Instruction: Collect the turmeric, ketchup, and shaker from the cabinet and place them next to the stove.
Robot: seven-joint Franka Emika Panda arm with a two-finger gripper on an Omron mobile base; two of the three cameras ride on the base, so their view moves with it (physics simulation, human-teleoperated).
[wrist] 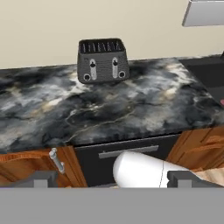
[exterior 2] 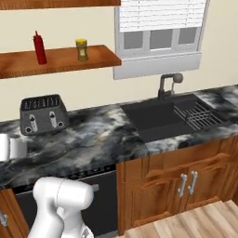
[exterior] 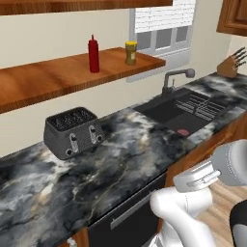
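Left base view: slim red squeeze bottle of ketchup (exterior: 93,54) and squat yellow-lidded jar of brown turmeric (exterior: 130,52) both stand upright on the reddish-brown open wooden cabinet shelf (exterior: 43,79), well apart from each other, jar nearer the shelf's window end. Below sits a dark grey four-slot toaster (exterior: 73,131) on the black-and-white marbled surface (exterior: 120,164), w/ a dark sink (exterior: 181,113) and wooden knife block (exterior: 230,65) further along. Right base view: same layout, ketchup (exterior 2: 40,48) and turmeric (exterior 2: 82,49) on the shelf (exterior 2: 60,60), toaster (exterior 2: 43,114) under them, sink w/ a wire rack (exterior 2: 200,116) to the side. Hand view: camera faces the toaster (wrist: 103,60) and marbled surface (wrist: 109,105) from above; the fingers (wrist: 37,179) show only as dark stubs at the bottom, so can't tell if they're apart or closed, though nothing shows between them. Judgement: approx. nothing done yet; two items sit uncollected, shaker and stove can't be located here, so all three pickups and placements remain.
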